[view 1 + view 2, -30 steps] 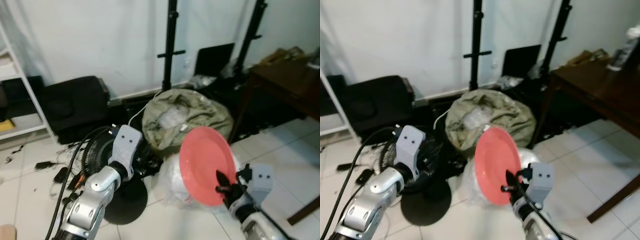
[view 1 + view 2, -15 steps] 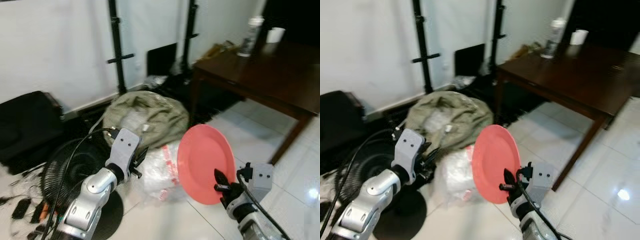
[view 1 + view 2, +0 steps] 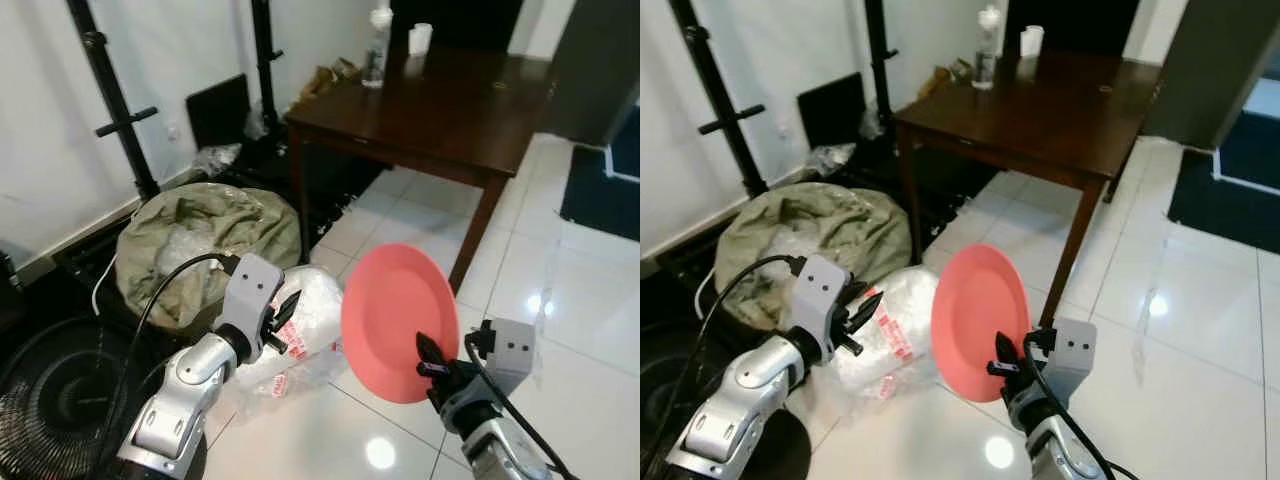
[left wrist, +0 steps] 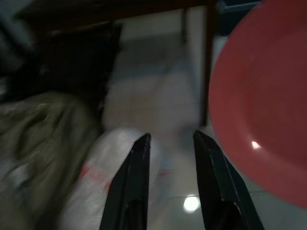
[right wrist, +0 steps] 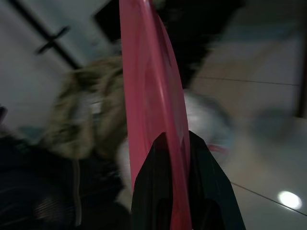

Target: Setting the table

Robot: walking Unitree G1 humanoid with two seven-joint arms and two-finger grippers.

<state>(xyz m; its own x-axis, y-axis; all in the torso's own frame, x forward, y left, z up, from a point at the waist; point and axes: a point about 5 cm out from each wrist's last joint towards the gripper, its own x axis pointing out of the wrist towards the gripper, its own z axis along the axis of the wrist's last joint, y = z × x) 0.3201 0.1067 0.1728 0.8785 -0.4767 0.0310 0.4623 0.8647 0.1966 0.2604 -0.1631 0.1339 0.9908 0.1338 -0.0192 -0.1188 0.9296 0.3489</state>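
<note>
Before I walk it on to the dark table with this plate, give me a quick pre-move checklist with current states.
1. Plate held: ok. The right gripper is shut on the lower rim of the pink plate, which is carried on edge.
2. Grip depth: ok. The right wrist view shows the plate sitting deep between the fingers.
3. Left gripper free: ok. It is open and empty, raised ahead of the robot.
4. Table in sight: ok. The dark wooden table is ahead, to the right.
5. Landing space: ok. A bottle and cup stand at the far end; the near part is bare.
6. Floor path: not ok. The white plastic bag lies close below the left gripper.
</note>
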